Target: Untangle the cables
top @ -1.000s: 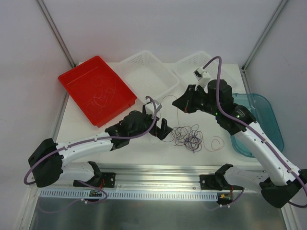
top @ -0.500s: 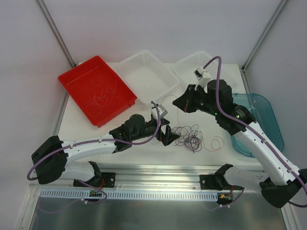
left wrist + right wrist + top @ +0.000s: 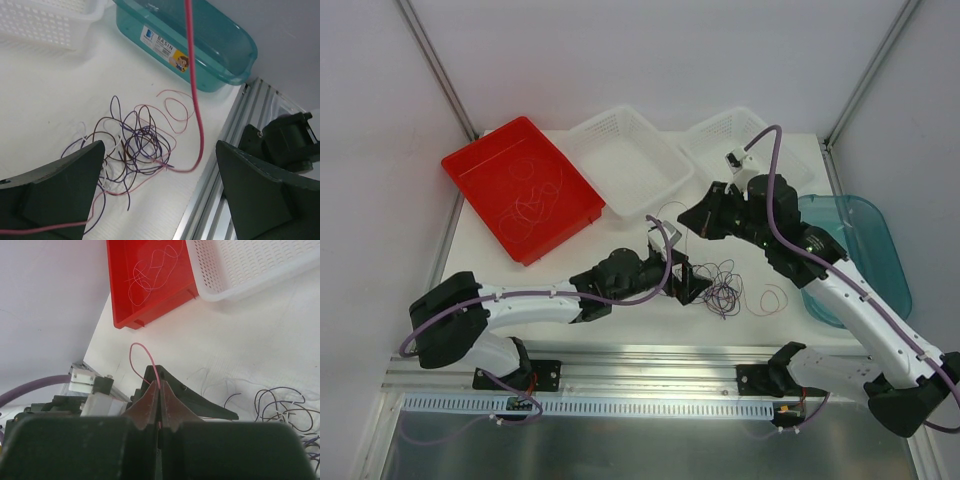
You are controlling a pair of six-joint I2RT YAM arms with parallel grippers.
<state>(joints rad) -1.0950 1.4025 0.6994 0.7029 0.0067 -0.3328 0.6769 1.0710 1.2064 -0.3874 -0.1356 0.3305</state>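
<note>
Since a second ago the left pincer (image 3: pixel 685 283) has slid rightward along the front edge of the white table (image 3: pixel 485 270). It now stands wide open, its matte black fingers either side of the near end of the tangle of hair-thin cables (image 3: pixel 140 145). The right pincer (image 3: pixel 160 395) stays clamped on a pink-red wire (image 3: pixel 192 75), which hangs in a slack curve down to the heap.

The tangle lies near the table's front edge, right of centre, in loose springy loops of purple, dark, white and pink, with one pink loop (image 3: pixel 773 298) lying just beside it. At the back-left corner a glossy red plastic tray (image 3: pixel 470 160) holds a few pale thin wires (image 3: pixel 530 195). Two white perforated baskets (image 3: pixel 620 165) line the back edge, and a teal translucent basin (image 3: pixel 220 45) sits at the right edge.
</note>
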